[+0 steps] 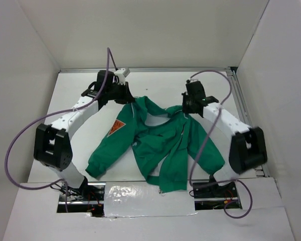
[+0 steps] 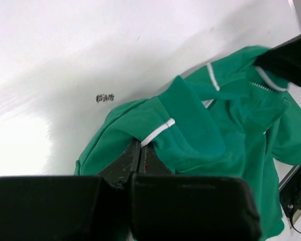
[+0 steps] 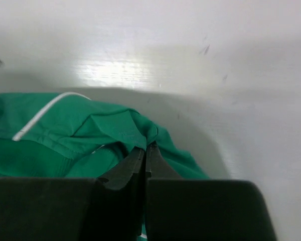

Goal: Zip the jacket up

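1. Left pincer (image 2: 141, 156) is clenched on a fold of the jacket (image 1: 160, 145) at its far-left shoulder, just beside a strip of white piping (image 2: 158, 131). The right pincer (image 3: 146, 153) is clenched on a green fold at the far-right shoulder.
2. The jacket lies on the white table (image 1: 160, 83) between the two arms, collar at the far side and hem toward the bases. Its front is open and rumpled, and the sleeve with the orange patch (image 1: 117, 128) is splayed to the left.
3. The step in hand looks like spreading the garment by its shoulders so the front edges can meet; zipping has not begun.
4. To do it well, both pincers should draw apart together, low over the table, until the top edge is taut without lifting the hem.
5. An even pull matters: the right front panel is bunched over the middle, so a lopsided tug would probably twist it further.
6. Some zipper teeth (image 2: 263, 86) show along one front edge in the left wrist view. The slider and bottom pin cannot be made out, so they need finding near the hem before any grip changes.
7. Whether each pinch holds one layer or two is unclear from the wrist views; if two, the lining may drag and hide the edge.
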